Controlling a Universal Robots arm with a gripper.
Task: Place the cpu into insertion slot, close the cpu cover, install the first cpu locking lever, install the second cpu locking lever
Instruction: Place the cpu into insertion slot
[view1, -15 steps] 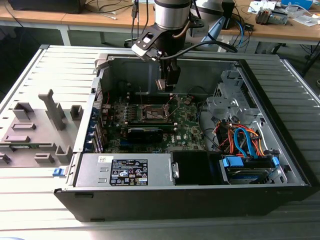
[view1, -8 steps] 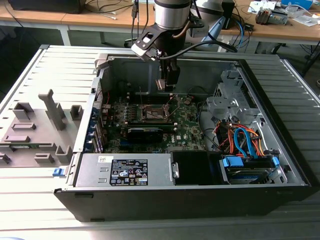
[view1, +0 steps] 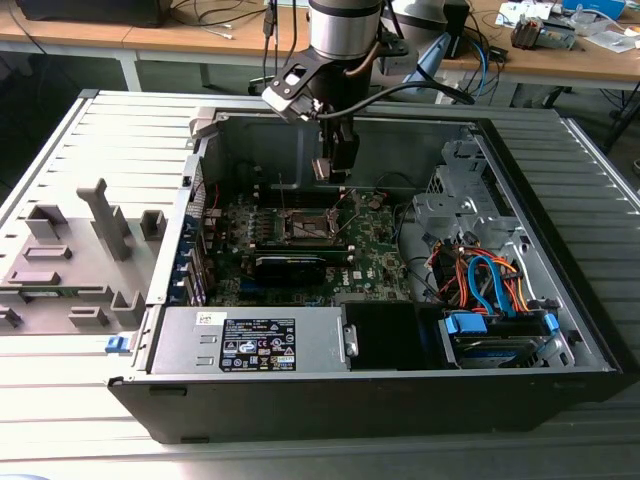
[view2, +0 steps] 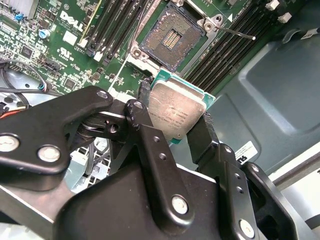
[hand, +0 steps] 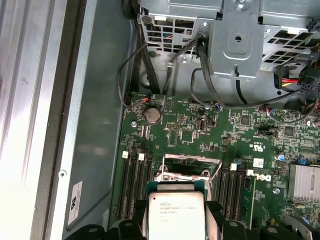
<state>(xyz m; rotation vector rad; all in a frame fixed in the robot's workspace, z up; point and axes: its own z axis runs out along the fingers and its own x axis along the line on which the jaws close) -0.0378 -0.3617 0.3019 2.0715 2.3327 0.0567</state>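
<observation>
Now, exterior view. The hand (view1: 335, 172) hangs in the upper centre of the frame, inside the open computer case (view1: 400, 400) and above the green board (view1: 375, 255). It grips the cpu (view1: 322, 168), a pale fleck at its tip. Just below in the frame lies the insertion slot (view1: 312, 226), apart from the chip. A grey power supply (view1: 250, 340) runs along the case's near wall. A grey fixture block (view1: 70, 260) sits on the slatted worktop (view1: 60, 400) at the exterior view's left.

Second wrist view. Black fingers (view2: 205, 137) clamp the cpu (view2: 177, 112) by two opposite edges, metal top toward the camera, green rim showing. The chip is in the air, clear of the insertion slot (view2: 172, 40), whose brownish pin field lies bare. A thin lever rod (view2: 235, 32) stands out just beside the slot.

First wrist view. The cpu (hand: 175, 217) is held level and overlaps the slot in the picture. The cpu cover (hand: 172, 175) stands raised behind it. Long memory slots (hand: 134, 180) flank it on both sides.
</observation>
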